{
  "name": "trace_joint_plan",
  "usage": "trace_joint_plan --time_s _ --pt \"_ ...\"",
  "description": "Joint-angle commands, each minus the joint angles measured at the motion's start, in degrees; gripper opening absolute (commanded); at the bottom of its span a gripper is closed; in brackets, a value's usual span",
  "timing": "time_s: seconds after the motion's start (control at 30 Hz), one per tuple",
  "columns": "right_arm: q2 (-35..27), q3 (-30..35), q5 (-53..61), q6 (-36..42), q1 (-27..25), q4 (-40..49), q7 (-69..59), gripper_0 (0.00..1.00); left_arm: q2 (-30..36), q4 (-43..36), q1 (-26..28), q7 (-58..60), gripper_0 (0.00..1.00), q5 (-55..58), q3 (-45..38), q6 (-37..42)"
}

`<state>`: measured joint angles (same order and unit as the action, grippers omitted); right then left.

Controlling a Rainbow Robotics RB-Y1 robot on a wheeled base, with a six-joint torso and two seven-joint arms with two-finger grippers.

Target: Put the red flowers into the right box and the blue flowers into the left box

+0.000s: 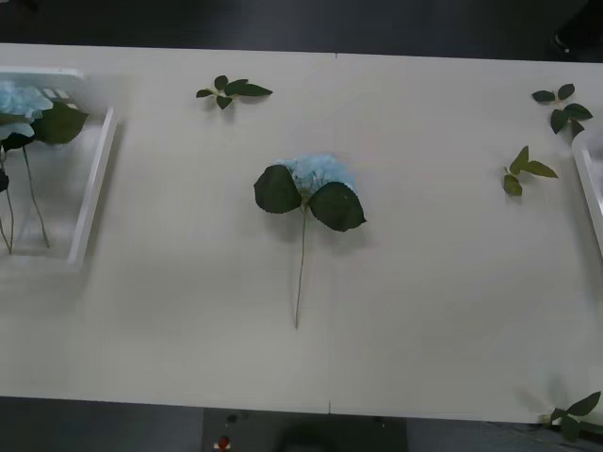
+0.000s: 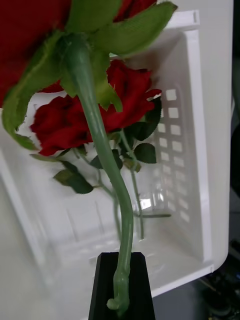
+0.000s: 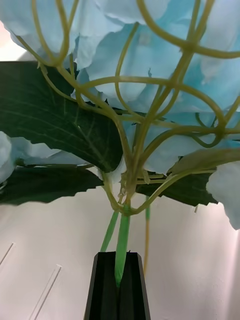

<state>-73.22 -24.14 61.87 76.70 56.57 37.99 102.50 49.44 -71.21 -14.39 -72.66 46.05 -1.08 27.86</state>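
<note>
The right gripper [image 2: 120, 285] is closed on the stem of a red rose [image 2: 100, 145], its black fingers pinching the stem near its lower end. The rose hangs above the right box [image 2: 200, 150], a white tray with slotted walls. More red roses [image 2: 75, 122] lie inside the box with their dark leaves and thin stems spread over its floor.

The left gripper [image 3: 119, 290] is closed on the green stem of a blue flower [image 3: 150, 65]. That flower's pale blue cluster and broad dark leaves spread just above the black fingers.

In the front view, one blue flower on the table [image 1: 316, 179] lies near the centre of the white table [image 1: 188, 311], head toward twelve o'clock, stem trailing toward six o'clock. The left box [image 1: 94, 179] sits at the table's nine o'clock edge, holding blue flowers in the box [image 1: 24, 108] with their stems pointing toward six o'clock. The rim of the right box shows at the three o'clock edge. Loose green leaf sprigs [image 1: 231, 91] lie around the table: one toward eleven o'clock, two toward two o'clock and one near five o'clock.
</note>
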Motion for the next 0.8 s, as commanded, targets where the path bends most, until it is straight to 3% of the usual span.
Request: trace_joint_plan --time_s 0.03,0.13,0.37,0.4,0.43,0.47,0.5,0.57,0.6,0.67,0.7,0.8 --pt "2.20 2.61 -1.22 -7.01 -5.86 0.15 5.61 0.00 0.39 3.27 0.15 -1.78 0.00 -0.17 3.72 -6.67" --pt "4.23 4.72 -3.95 -14.04 -10.69 0.15 5.61 0.00 0.39 5.91 0.15 -1.52 0.00 0.18 6.53 -11.68" --pt "7.13 6.13 -8.43 -28.19 -17.81 0.15 5.87 0.00 0.39 6.08 0.15 -1.26 0.00 0.27 6.44 -11.95" --pt "7.39 6.13 -8.43 -29.51 -18.78 0.15 5.87 0.00 0.39 6.08 0.15 -1.17 0.04 0.36 6.36 -12.04" --pt "7.39 6.13 -8.43 -29.95 -19.04 0.15 5.87 0.00 0.39 6.08 0.15 -1.08 0.43 0.36 6.36 -12.04" --pt "7.39 6.13 -8.34 -30.30 -19.48 0.15 5.87 0.00 0.39 6.08 0.15 -1.08 0.93 0.27 6.36 -12.04" --pt "7.39 6.13 -8.34 -30.39 -19.57 0.15 5.87 0.04 0.39 6.08 0.15 -0.99 1.00 0.27 6.27 -11.95" --pt "7.48 6.13 -8.26 -30.39 -19.65 0.06 6.05 0.15 0.39 6.08 0.15 -0.90 1.00 0.09 6.27 -11.95" --pt "7.39 6.13 -8.08 -30.47 -19.65 -0.20 6.13 0.23 0.39 6.08 0.15 -0.90 1.00 0.18 6.27 -12.04" --pt "7.57 6.13 -7.73 -30.83 -19.65 -0.73 6.66 0.51 0.39 6.08 0.15 -0.90 1.00 0.00 6.27 -11.95" --pt "7.65 6.13 -7.55 -30.91 -19.65 -0.81 6.93 0.58 0.39 6.08 0.15 -0.99 1.00 0.09 6.09 -11.86" --pt "8.01 6.13 -7.03 -31.26 -19.65 -1.08 7.54 0.70 0.39 6.08 0.15 -0.99 1.00 0.00 6.09 -11.86"
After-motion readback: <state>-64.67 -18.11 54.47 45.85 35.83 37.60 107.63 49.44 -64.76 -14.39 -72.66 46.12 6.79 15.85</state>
